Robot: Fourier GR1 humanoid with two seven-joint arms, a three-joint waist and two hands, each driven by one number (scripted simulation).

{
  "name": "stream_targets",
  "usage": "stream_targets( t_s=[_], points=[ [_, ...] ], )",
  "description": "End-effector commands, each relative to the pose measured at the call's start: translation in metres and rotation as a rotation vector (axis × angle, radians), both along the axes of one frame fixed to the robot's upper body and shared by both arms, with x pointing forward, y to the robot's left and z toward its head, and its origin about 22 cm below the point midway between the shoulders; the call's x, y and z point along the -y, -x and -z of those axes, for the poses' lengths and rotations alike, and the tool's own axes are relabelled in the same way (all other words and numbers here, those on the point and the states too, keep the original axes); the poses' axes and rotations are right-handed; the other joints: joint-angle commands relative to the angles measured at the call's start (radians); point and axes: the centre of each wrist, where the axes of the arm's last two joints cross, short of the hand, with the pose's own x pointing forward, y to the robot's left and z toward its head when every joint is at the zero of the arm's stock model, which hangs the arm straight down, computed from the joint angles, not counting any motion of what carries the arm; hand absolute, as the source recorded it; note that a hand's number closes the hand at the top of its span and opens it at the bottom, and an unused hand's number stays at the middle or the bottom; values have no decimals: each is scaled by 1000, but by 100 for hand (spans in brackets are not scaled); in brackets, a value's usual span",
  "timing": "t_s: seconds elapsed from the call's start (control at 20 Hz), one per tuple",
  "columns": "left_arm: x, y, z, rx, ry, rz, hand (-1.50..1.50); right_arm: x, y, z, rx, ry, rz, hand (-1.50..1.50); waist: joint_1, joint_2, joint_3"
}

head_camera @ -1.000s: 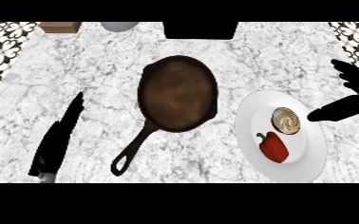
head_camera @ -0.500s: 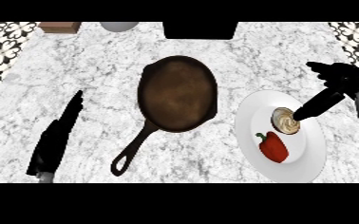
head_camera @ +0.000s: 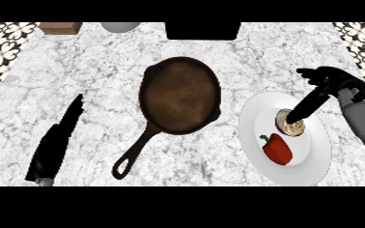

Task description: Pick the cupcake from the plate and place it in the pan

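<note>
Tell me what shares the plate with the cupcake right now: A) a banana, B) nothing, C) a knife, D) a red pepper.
D: a red pepper lies on the white plate just below the cupcake, which the right hand reaches with a finger.

Cupcake point(head_camera: 291, 124): pale swirled top, upright, on the upper part of the white plate point(head_camera: 257, 125), a black finger overlapping its top. Pan point(head_camera: 179, 95): dark brown, round, nothing in it, just left of the plate, handle angled toward lower left.
</note>
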Motion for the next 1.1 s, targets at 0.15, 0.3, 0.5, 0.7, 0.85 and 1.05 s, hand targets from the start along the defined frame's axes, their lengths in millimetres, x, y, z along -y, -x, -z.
stream_targets(
  t_s=[0.15,0.3,0.5,0.7,0.85,1.05],
  points=[
    [2,-11,-11,-7,-10,-11,0,-12,-7,3,-166,103,4,-150,-4,-1,0],
    [1,-2,16,-2,-6,2,0,-18,-9,23,-173,108,12,-150,-2,0,0],
    [-4,-2,-6,-15,-4,-10,0,-28,-9,23,-197,114,21,-150,0,-1,0],
    [3,2,-13,14,-1,-24,0,-9,0,52,-236,123,16,-150,-1,-1,1],
    [12,-13,-5,-2,17,-7,0,-22,3,67,-234,118,9,-150,-7,0,0],
    [-7,-8,-5,0,9,-16,0,-35,-3,62,-244,111,32,-150,-5,-1,0]
  ],
)
